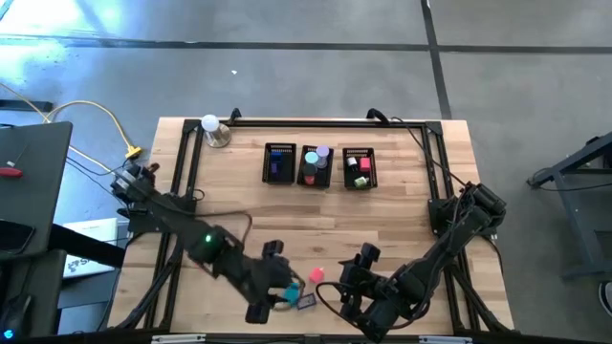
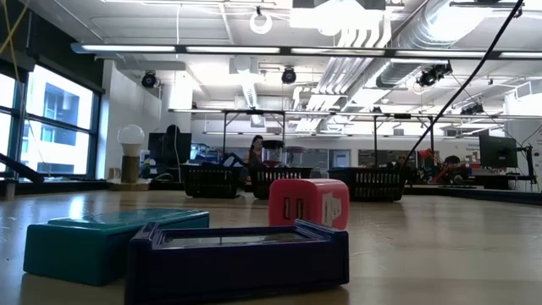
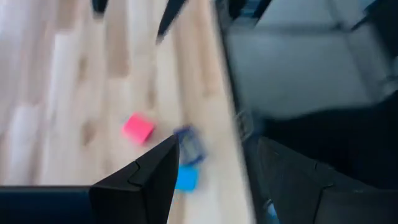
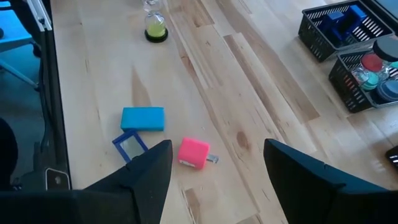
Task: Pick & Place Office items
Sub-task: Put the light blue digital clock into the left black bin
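Nearest the low camera lay a purple frame (image 2: 237, 258), beside a teal block (image 2: 102, 241), with a pink cube (image 2: 308, 203) just behind, all near the table's (image 1: 402, 205) front edge. They looked light, stiff and smooth; the cube's flat sides seemed the best hold. The left gripper (image 1: 273, 298) hovered by them, the right gripper (image 4: 217, 165) nearby, both spread and empty. Three bins (image 1: 320, 164) stood far back on pale wood; beyond, an open workshop
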You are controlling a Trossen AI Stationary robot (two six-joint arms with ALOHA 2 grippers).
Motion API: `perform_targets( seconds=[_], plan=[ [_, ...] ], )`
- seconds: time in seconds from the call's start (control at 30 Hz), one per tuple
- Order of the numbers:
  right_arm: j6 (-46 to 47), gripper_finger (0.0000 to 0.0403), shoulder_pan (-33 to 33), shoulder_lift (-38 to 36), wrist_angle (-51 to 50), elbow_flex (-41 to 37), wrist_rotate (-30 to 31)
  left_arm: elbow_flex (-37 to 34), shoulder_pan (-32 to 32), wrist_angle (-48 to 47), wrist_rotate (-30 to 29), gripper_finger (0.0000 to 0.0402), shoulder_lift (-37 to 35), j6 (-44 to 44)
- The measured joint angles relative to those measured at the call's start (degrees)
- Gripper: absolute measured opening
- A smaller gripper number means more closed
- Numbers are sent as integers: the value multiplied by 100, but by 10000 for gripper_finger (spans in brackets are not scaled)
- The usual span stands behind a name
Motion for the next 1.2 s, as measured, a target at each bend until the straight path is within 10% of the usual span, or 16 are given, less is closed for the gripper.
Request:
perform_targets(
  seconds=[0.37, 0.87, 1.2],
  plan=[
    [12, 243, -2, 0, 60, 0, 94, 454, -98, -1149, 696, 211, 1417, 1566],
    [-1, 243, -2, 0, 163, 0, 101, 465, -76, -861, 941, 213, 1496, 1852],
    [-45, 243, -2, 0, 155, 0, 149, 463, -67, -963, 516, 316, 1604, 1798]
  ],
)
